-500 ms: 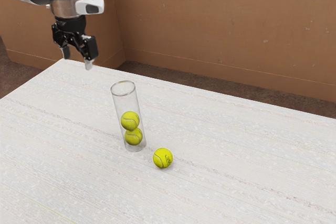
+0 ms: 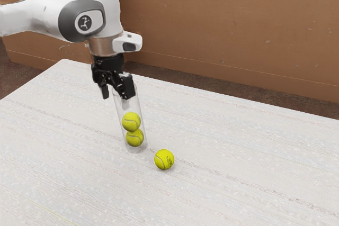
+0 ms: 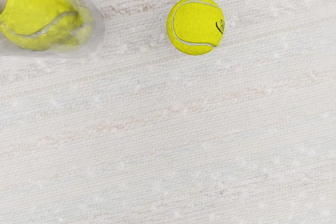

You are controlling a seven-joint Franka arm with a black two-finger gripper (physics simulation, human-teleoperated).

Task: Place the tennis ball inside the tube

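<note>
Yellow-green, the ball point(image 2: 164, 160) rests on the desk point(image 2: 238, 178), outside the tube point(image 2: 128, 107) and near its foot, at about four o'clock from it in the exterior view. A pale seam curves over the ball, and a small dark mark is printed on the side turned away from the tube. The wrist view also shows a strip of desk between the two, so the ball and the tube stand apart.

The tube is clear and stands on its end, its mouth up. Inside it are two more of the same colour: the lower ball point(image 2: 134, 138) near the foot and the upper ball point(image 2: 131, 121) just above, shifted slightly towards eleven o'clock in the exterior view. Above them the rest of the tube is hollow.

The black tool point(image 2: 115, 98) points down by the tube's mouth, its fingers apart with nothing between them that can be made out. In the exterior view the finger on the three o'clock side overlaps the mouth; whether it touches the tube cannot be told. The ball lies well apart from the tool, towards five o'clock in that view.

The white and grey arm point(image 2: 108, 3) comes in from between nine and ten o'clock. The desk is whitish, with faint brownish streaks. Beyond it, towards twelve o'clock, are a dark floor point(image 2: 212, 82) and a brown wall point(image 2: 228, 25).
</note>
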